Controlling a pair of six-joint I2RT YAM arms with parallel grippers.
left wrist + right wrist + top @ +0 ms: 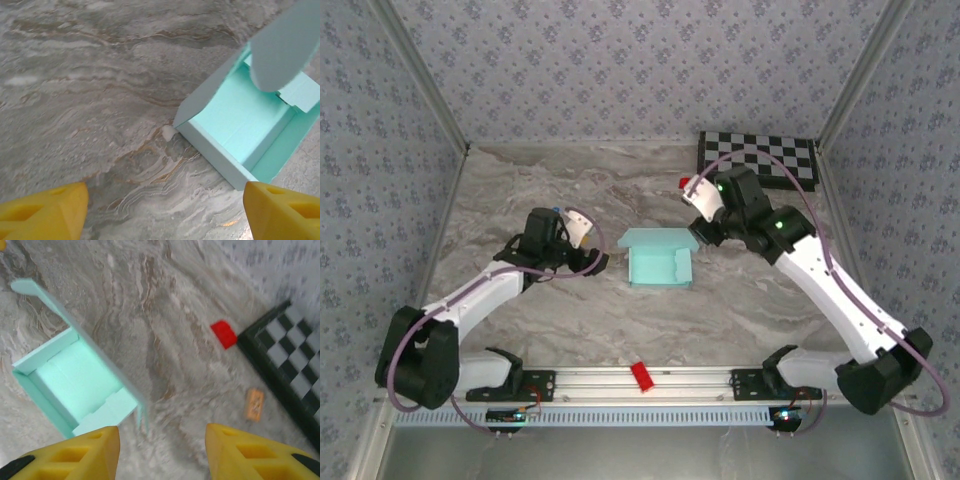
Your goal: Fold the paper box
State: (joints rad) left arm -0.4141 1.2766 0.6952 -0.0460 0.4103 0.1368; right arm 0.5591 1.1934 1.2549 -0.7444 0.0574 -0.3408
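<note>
On the table (570, 330), paper box (660, 268) mouth-up, long axis left-right.

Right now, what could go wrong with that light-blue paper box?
1. The left hand and the right hand are both open and grip nothing, so a push from one side could slide the pale light-blue card box over the smooth marble table.
2. Its lid flap stands up loose at the far side; a hand coming in crooked might crease it in the wrong place.
</note>
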